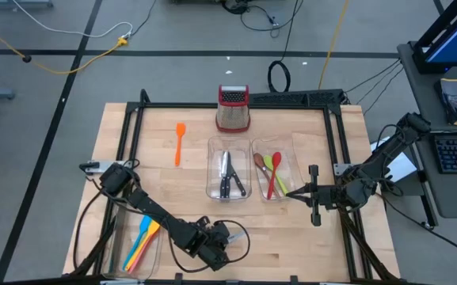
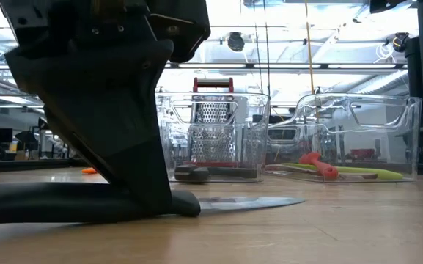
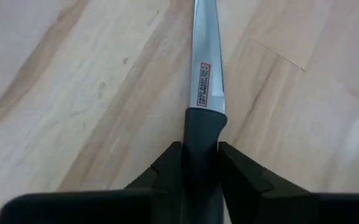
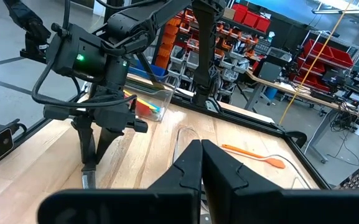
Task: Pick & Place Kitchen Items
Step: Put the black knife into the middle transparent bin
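Looking down from above, the left gripper (image 1: 218, 247) sits low at the table's (image 1: 291, 245) near edge, while the right gripper (image 1: 298, 192) hangs by the clear tray (image 1: 291, 150) holding a green spoon (image 1: 276, 164), a red one and a brown one. Black-handled knives (image 1: 228, 176) lie in the middle tray (image 1: 215, 150); an orange spatula (image 1: 179, 142) rests alone on the pale wood, and the boxy metal grater (image 1: 233, 109) stands behind.

At table height, the left arm's dark bulk fills the foreground, blocking much of the room; a knife (image 2: 248, 203) lies flat on the boards.

From the left wrist, the two matte fingers (image 3: 167, 171) clamp the knife's smooth black handle, its shiny steel blade (image 3: 205, 56) pointing away along the wood grain.

From the right wrist, the right gripper's fingers (image 4: 188, 171) are pressed together, holding nothing; the orange spatula (image 4: 254, 154) lies beyond.
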You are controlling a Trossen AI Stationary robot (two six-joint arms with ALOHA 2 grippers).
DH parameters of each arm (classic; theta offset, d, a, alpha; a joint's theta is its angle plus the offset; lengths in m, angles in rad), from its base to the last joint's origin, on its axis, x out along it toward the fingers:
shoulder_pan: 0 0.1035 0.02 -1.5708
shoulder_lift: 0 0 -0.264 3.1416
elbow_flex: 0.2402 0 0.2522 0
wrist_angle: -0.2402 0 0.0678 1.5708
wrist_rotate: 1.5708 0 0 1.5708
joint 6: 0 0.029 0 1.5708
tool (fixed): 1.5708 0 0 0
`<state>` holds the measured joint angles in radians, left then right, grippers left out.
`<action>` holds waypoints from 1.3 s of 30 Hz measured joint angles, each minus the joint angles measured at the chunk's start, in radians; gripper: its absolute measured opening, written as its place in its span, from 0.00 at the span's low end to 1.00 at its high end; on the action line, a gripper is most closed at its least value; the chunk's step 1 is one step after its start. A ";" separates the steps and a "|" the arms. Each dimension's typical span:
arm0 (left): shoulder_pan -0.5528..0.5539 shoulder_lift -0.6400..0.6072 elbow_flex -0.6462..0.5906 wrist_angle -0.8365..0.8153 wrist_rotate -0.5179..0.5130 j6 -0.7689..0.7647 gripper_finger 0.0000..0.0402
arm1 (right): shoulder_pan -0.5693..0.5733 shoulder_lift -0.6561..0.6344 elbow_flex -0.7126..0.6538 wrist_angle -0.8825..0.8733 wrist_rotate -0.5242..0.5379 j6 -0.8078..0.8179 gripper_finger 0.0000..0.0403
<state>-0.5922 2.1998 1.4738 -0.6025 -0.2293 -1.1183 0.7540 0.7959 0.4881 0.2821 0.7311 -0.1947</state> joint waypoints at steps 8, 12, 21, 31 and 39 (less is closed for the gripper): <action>-0.001 0.002 0.000 0.002 -0.038 0.041 0.46 | 0.000 0.000 0.000 0.000 0.000 0.001 0.00; 0.000 0.003 0.000 -0.006 -0.050 0.082 0.53 | 0.000 0.000 0.000 0.000 0.000 0.001 0.00; 0.002 0.003 -0.001 -0.046 -0.050 0.191 0.38 | 0.000 0.000 0.000 0.000 0.000 0.001 0.00; 0.001 0.002 -0.001 -0.050 -0.064 0.252 0.15 | 0.000 0.000 0.000 0.000 0.000 0.001 0.00; -0.017 -0.005 -0.006 -0.031 -0.079 0.255 0.15 | 0.000 0.000 0.000 0.000 0.000 0.001 0.00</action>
<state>-0.6096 2.1944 1.4677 -0.6330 -0.3080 -0.8638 0.7540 0.7963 0.4881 0.2821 0.7311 -0.1936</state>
